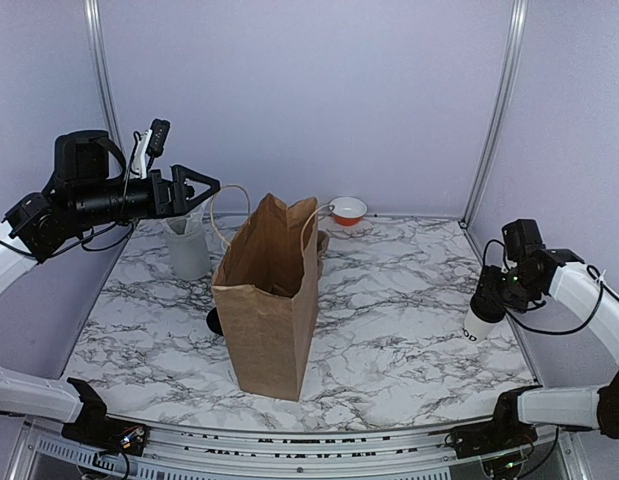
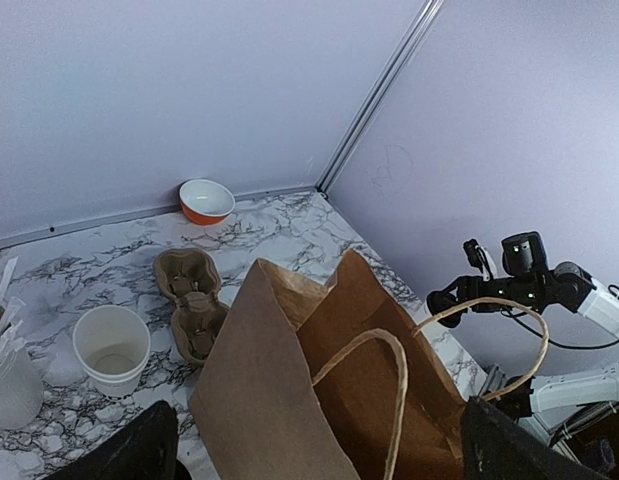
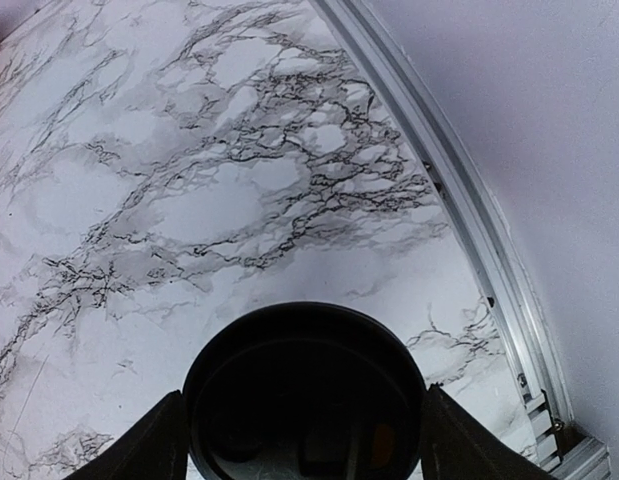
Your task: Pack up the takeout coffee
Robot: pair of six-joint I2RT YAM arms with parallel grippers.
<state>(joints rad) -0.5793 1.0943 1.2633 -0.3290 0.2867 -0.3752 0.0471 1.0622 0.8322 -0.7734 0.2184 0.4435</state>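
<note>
Top external view shows you the takeout coffee (image 1: 479, 322) standing upright on the counter (image 1: 389, 300), well to the right of the paper bag (image 1: 267, 300), whose mouth stands open, likely to receive it; your right tool (image 1: 486, 303) sits over the cup from above, fingers (image 3: 154, 445) flanking the black lid, close against it; you cannot tell whether they grip yet; your left tool (image 1: 204, 192) hangs spread wide and empty, up left of the bag.

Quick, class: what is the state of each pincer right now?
Left pincer: open, holding nothing.
Right pincer: around the takeout coffee; whether it grips cannot be told.
</note>
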